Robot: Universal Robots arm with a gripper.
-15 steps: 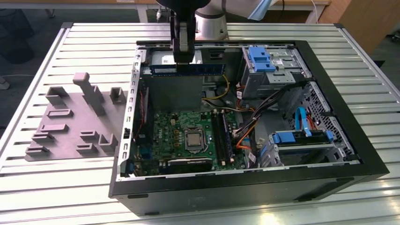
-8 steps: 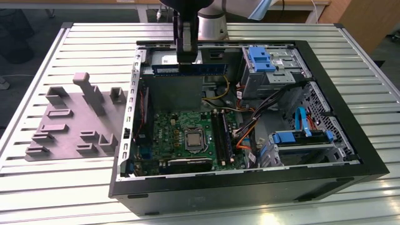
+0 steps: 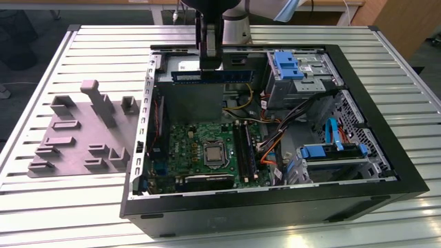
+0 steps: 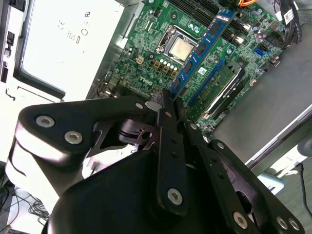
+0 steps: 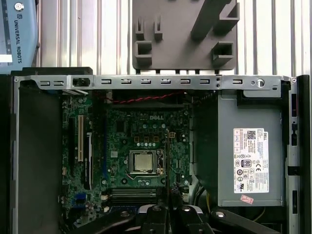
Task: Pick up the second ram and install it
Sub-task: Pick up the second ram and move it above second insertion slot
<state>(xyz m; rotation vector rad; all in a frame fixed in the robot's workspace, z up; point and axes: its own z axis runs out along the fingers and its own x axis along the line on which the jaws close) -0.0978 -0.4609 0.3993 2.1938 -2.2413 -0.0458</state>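
The second ram point(image 3: 214, 76), a long blue circuit-board stick, hangs level above the back of the open computer case point(image 3: 206, 209). My gripper point(image 3: 210, 68) comes down from above and is shut on the stick near its middle. In the second wrist view the ram point(image 4: 200, 48) runs out from between the black fingers point(image 4: 165, 122) over the green motherboard point(image 4: 146, 58). In the first wrist view the stick point(image 5: 167, 161) shows edge-on as a thin dark line above my gripper point(image 5: 168, 210). The black slot rails point(image 3: 245, 152) lie on the motherboard point(image 3: 200, 139), lower down and nearer the case's front.
A grey plastic tray point(image 3: 76, 139) with upright blocks sits on the slatted table at the exterior view's left. Inside the case are the processor socket point(image 3: 214, 154), orange and black cables point(image 3: 276, 142), blue drive brackets point(image 3: 286, 64) and a power supply point(image 5: 248, 161).
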